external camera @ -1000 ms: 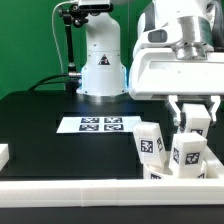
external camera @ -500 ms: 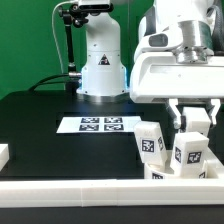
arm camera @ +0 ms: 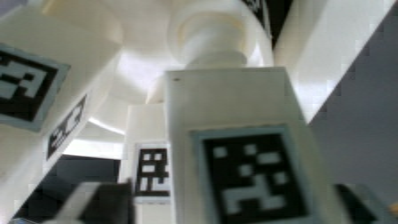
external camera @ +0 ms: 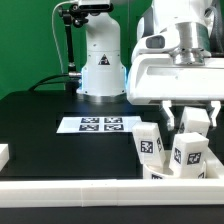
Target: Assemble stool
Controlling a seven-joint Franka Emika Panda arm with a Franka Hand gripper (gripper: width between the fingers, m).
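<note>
The gripper (external camera: 191, 120) hangs low at the exterior view's right, directly above an upright stool leg (external camera: 189, 151) that carries a black-and-white square tag on its front face. In this view the two fingers (external camera: 172, 112) stand spread apart, one on each side of the top of that leg, and a small gap shows between them and the leg, so the pincer looks wide open and has hold of nothing. A second stool leg (external camera: 150, 142), also tagged, stands just beside the first one, toward the exterior view's left of the gripper. The lower ends of both legs sit in a round white seat piece that shows above the long white rail (external camera: 90, 192) at the table edge. The marker board (external camera: 99, 124) lies flat on the black table (external camera: 40, 125), well apart from the gripper. In the wrist view, a tagged leg (arm camera: 231, 140) fills the picture very close, with other white tagged parts behind it, blurred.
</note>
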